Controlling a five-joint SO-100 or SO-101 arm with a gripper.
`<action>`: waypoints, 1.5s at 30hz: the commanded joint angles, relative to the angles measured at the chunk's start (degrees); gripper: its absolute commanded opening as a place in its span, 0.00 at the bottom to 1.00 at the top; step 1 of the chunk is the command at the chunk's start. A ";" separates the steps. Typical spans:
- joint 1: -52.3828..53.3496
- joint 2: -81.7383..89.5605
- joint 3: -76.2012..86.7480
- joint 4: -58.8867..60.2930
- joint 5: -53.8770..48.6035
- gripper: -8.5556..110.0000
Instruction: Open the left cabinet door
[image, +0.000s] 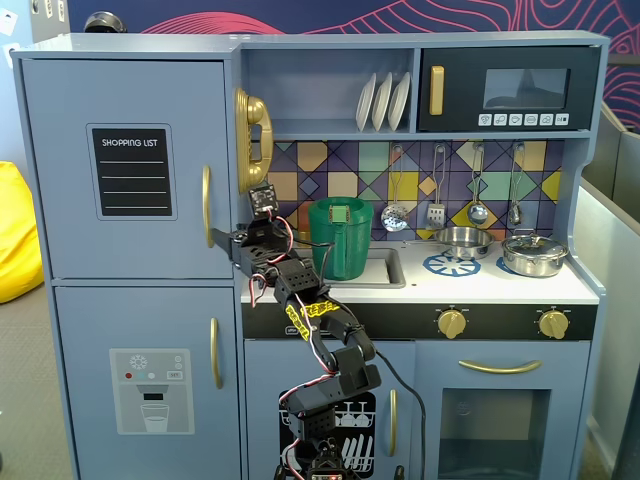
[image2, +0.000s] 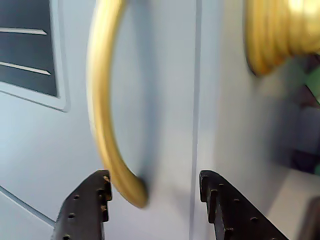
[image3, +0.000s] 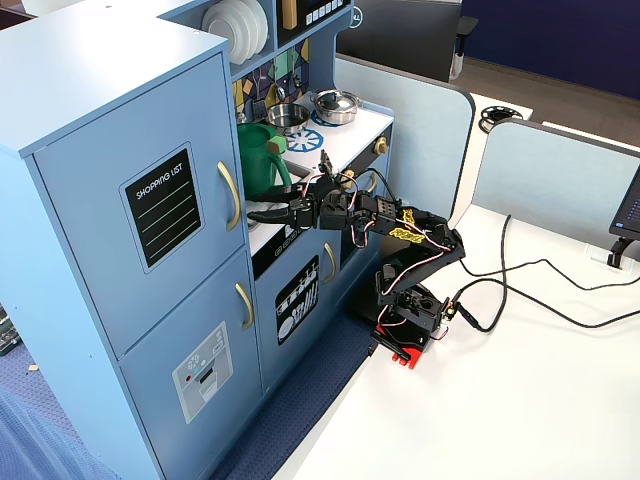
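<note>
Your end effector (image2: 154, 192), released, straddles the gold handle's (image2: 102, 110) lower end at the left cabinet door's (image: 125, 165) right edge, positioned for clamping and pulling.

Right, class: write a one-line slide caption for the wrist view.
Open gripper straddling the lower end of the gold handle on the closed left cabinet door.

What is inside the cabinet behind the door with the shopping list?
Nothing inside shows: the left cabinet door is shut. Only its front is visible, with the chalkboard panel and gold handle, which the open gripper straddles.
</note>
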 joint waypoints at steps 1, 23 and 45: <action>-1.76 -0.62 -4.92 -3.43 0.53 0.23; -9.32 -13.27 -12.22 -11.87 -5.80 0.22; -18.37 5.01 5.62 -14.59 -20.30 0.21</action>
